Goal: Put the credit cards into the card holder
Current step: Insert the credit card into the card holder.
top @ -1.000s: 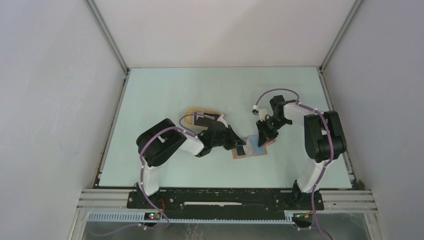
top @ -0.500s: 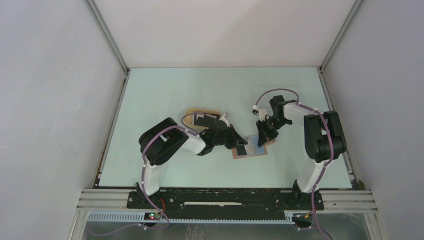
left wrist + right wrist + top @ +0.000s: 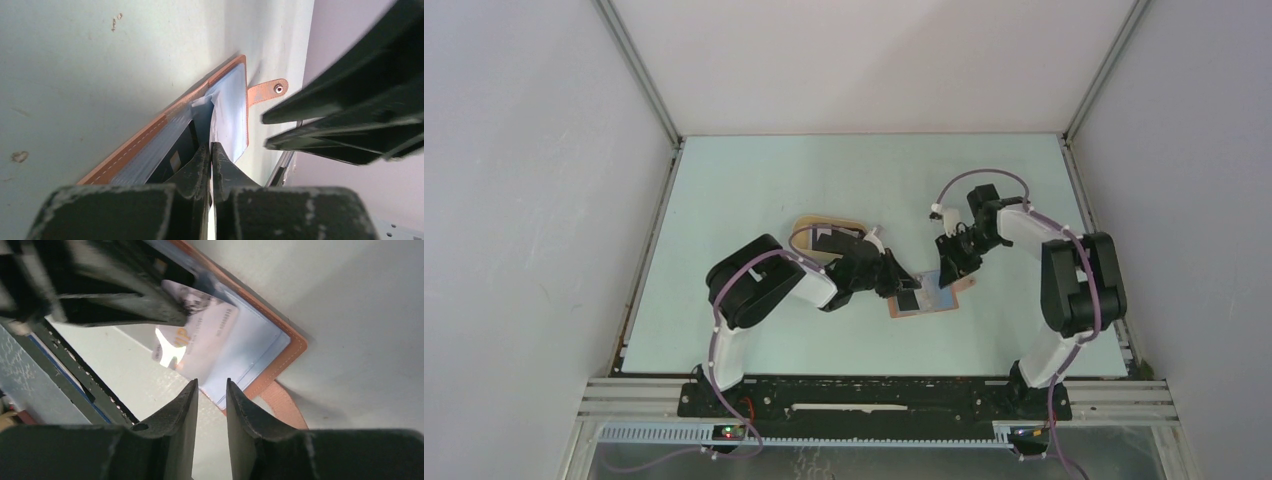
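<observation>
The card holder lies open on the table between the two arms, light blue pockets facing up and its snap tab sticking out from the right edge. A dark card already sits in the left half. A whitish card is tilted over the right-hand pocket, with one edge down against the blue lining. Whether it has entered the slot cannot be told. The left gripper is pinched shut on this whitish card and holds it at the fold. The change over the last second is on the other side. The right gripper, which had been pressed low over the holder's right edge, has drawn back a little and loosened. Its jaws now stand narrowly apart with nothing between them, poised above the corner by the tab. This suggests the right arm has finished steadying the pocket, or is shifting position. The card probably still needs a push to seat fully. An oval beige tray sits behind the left arm.
</observation>
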Robot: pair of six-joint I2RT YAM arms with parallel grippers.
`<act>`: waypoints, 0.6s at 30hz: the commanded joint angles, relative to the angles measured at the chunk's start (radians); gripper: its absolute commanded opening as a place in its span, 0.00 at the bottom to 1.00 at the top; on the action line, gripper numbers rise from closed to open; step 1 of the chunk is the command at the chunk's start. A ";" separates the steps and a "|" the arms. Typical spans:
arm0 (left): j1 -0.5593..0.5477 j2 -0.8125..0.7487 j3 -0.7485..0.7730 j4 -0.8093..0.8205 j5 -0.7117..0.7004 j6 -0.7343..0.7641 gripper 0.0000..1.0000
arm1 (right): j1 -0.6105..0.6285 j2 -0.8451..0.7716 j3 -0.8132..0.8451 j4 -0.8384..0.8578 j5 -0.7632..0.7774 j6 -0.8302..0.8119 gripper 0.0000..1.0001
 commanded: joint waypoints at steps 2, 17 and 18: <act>0.002 0.048 -0.045 -0.064 0.005 0.049 0.09 | 0.026 -0.195 -0.008 -0.011 -0.122 -0.147 0.33; 0.008 0.074 -0.070 0.070 0.057 0.067 0.21 | 0.323 -0.559 -0.366 0.277 -0.075 -0.838 0.00; 0.009 0.074 -0.069 0.072 0.058 0.071 0.21 | 0.333 -0.551 -0.375 0.320 -0.041 -0.835 0.00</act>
